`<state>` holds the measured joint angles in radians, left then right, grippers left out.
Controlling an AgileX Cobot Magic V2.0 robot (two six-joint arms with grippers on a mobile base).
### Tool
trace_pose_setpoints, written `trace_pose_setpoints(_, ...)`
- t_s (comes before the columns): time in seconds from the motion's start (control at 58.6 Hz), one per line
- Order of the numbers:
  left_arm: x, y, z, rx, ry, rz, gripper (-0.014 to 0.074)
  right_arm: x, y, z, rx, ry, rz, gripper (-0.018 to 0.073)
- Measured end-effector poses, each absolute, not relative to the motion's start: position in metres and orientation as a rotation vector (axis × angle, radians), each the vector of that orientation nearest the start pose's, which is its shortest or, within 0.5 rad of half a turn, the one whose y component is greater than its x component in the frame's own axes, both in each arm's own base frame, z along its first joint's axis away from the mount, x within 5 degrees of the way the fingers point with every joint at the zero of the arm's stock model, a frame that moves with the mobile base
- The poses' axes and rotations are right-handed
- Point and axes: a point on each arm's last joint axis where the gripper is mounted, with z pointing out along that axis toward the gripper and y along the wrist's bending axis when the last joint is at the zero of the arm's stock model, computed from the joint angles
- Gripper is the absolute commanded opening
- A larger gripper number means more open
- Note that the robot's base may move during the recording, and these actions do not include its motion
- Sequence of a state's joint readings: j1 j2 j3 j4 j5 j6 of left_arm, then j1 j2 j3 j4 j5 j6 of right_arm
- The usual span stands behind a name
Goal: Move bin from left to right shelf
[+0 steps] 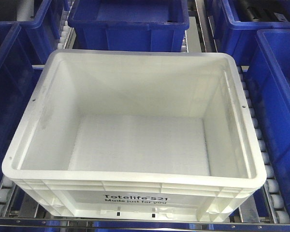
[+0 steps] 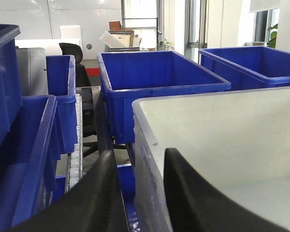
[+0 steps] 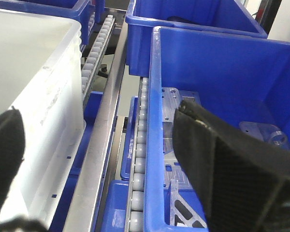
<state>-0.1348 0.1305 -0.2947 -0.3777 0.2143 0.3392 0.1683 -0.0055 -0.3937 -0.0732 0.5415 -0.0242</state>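
The bin (image 1: 135, 140) sat empty on a roller shelf (image 1: 261, 159), its printed wall facing the front camera, with dark blue crates (image 1: 128, 21) around it on three sides.

In the left wrist view, the left pincer (image 2: 137, 193) stood spread, its two black fingers (image 2: 94, 193) straddling the bin's left wall: one finger lay outside the wall and the other inside, over the white interior. Whether either pad touched the plastic could not be told. Beyond the pincer stood a blue crate, and another rose to its left.

In the right wrist view, the right pincer (image 3: 106, 159) was wide apart and held nothing. Its left finger (image 3: 5, 159) hung just beside the bin's outer right wall; its right finger (image 3: 232, 169) sat inside the neighbouring blue crate (image 3: 157, 96), above metal parts (image 3: 176, 106) lying on that crate's floor. Between the fingers ran the white rollers (image 3: 137, 150) and a metal rail (image 3: 104, 130) of the shelf.
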Motion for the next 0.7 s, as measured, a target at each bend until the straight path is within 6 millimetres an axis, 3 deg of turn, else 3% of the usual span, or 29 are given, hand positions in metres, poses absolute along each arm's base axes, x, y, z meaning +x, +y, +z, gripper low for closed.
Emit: trace_pose_setpoints(0.7,0.0516,-0.0142,0.2864,0.181,1.509,-0.15,0.0237,0.0198,0.0004,0.2908,-0.172,1.626,0.047,0.0585)
